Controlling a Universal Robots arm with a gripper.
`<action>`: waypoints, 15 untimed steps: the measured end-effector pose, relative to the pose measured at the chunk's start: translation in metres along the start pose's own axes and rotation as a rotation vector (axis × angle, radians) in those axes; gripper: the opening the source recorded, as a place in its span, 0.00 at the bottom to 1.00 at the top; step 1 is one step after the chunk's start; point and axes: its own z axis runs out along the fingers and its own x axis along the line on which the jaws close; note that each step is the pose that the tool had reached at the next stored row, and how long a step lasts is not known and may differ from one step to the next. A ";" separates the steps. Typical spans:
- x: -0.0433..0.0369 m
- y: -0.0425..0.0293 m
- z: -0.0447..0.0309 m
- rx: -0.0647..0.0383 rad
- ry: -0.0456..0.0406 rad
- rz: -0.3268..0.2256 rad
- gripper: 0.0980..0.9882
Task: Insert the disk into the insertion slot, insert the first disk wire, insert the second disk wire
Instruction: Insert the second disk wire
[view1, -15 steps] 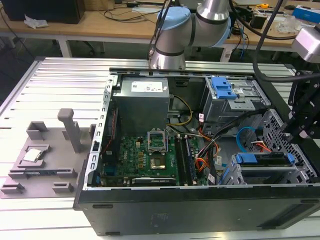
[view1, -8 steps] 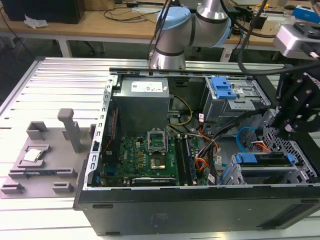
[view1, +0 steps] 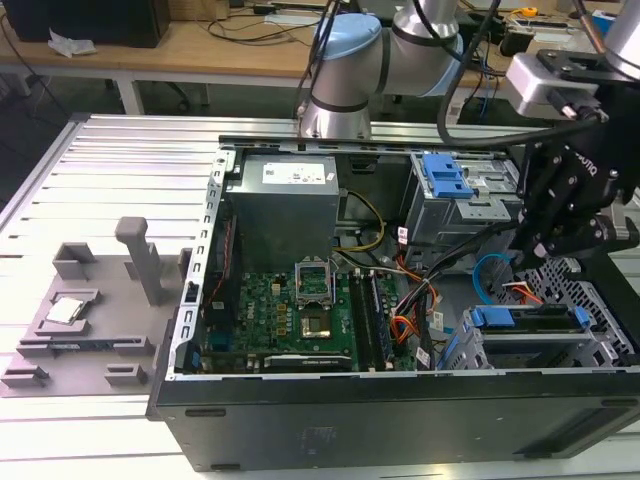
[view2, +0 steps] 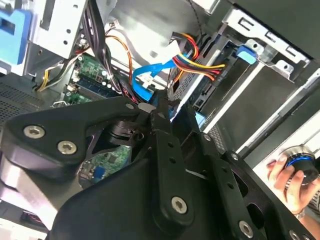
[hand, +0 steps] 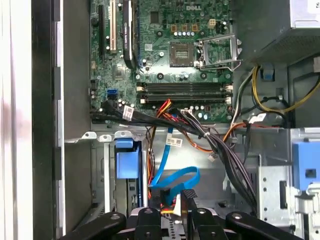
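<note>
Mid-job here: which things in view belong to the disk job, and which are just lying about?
Job: gripper, disk, insertion slot, blue wire, coloured wire bundle.
Lying about: motherboard, power supply, grey fixture tray, taller cage.

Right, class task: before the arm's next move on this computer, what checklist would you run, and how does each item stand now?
1. Disk seated in the insertion slot: ok, it lies in the bay.
2. Claw close to the blue wire: ok, right beside its loop.
3. Blue wire plugged into the disk: cannot tell.
4. Multicoloured wires plugged in: cannot tell.
5. People clear: not ok, a hand holds a round knob near the case.
</note>
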 end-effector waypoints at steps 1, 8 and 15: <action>0.0000 0.0007 0.0011 0.000 0.0009 -0.015 0.23; 0.0000 0.0077 0.0056 0.000 0.0070 -0.055 0.23; 0.0000 0.0077 0.0055 0.000 0.0166 -0.055 0.07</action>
